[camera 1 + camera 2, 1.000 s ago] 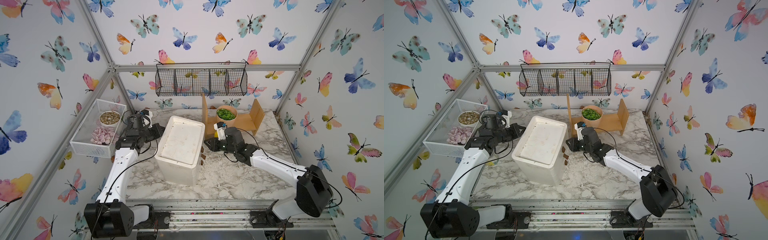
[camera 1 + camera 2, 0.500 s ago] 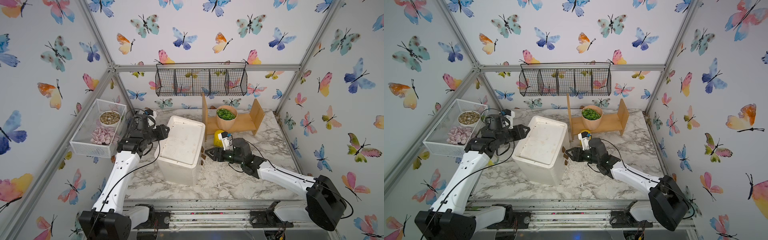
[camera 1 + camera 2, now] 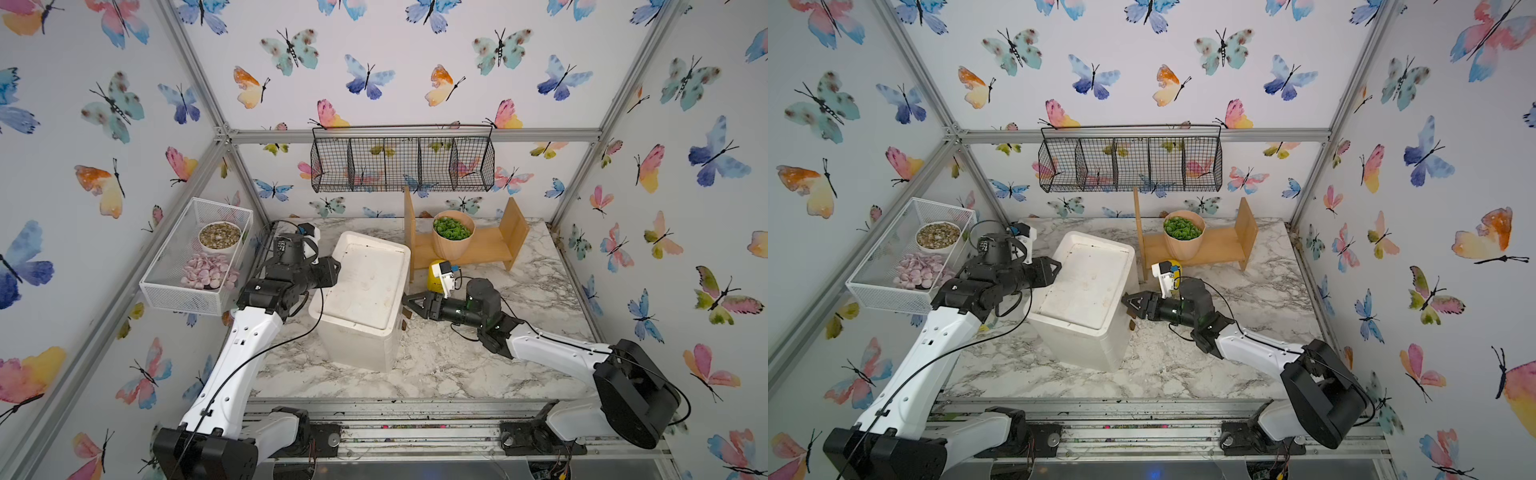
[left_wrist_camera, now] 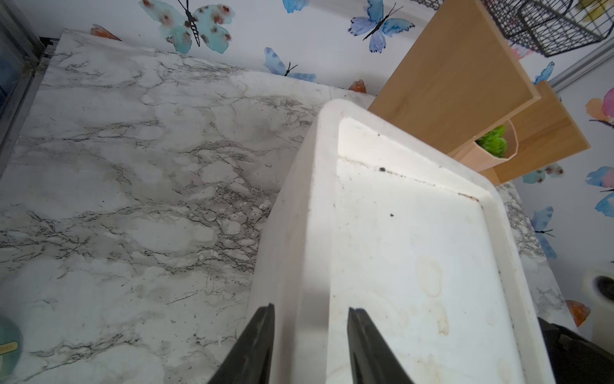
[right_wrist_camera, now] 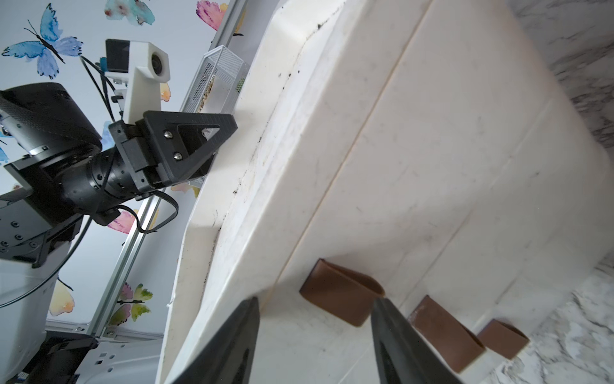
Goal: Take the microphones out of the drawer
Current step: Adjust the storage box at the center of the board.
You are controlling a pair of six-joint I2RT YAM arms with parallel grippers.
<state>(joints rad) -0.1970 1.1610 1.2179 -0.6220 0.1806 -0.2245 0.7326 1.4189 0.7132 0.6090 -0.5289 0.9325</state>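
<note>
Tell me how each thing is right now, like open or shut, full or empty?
Drawer box, all three drawers shut.
Left hand, open over the box's rim.
Right hand, open around the top handle.
Black wire basket, looks empty.
White mesh tray, holds a pebble bowl and pink pieces.
Plant pot, upright on the wooden shelf.
Microphone, not in sight.

Butterfly-papered walls (image 3: 374,62) enclose a marble tabletop (image 3: 457,365) beneath a black wire basket (image 3: 403,166).
</note>
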